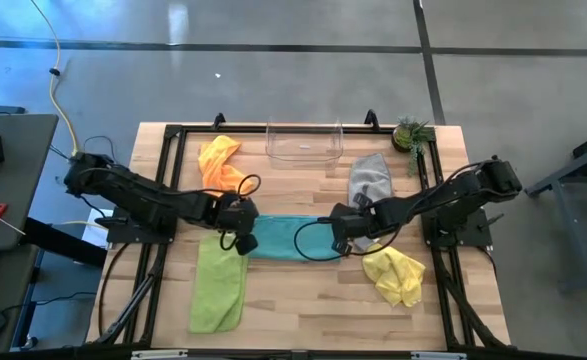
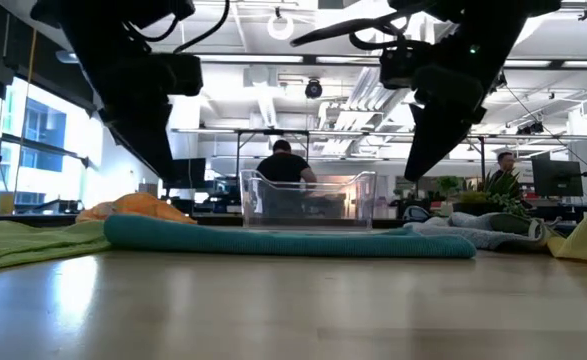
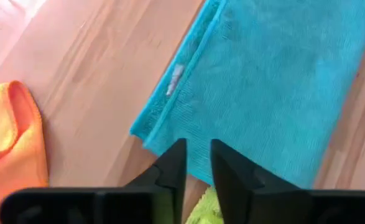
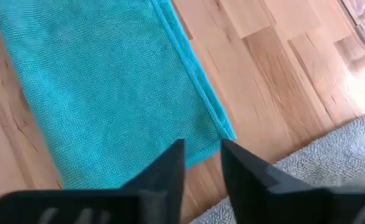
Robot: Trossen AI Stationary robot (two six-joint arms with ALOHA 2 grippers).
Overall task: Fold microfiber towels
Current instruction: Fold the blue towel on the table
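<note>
I see the teal towel (image 1: 285,238) folded flat mid-tabletop (image 1: 303,300). My left hand (image 3: 196,163) and right hand (image 4: 202,163) hover over its opposite ends, fingers slightly apart, empty. Overhead shows the orange towel (image 1: 218,160) and lime green towel (image 1: 218,285) flanking its left end.

Teal towel (image 1: 285,238) lies folded flat mid-table among orange (image 1: 218,160), grey (image 1: 370,177), yellow (image 1: 395,273), lime (image 1: 219,288) towels.

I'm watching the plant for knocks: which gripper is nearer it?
Right. The right gripper is at the teal towel's end, diagonally in front of the plant; the left gripper is across the towel.
</note>
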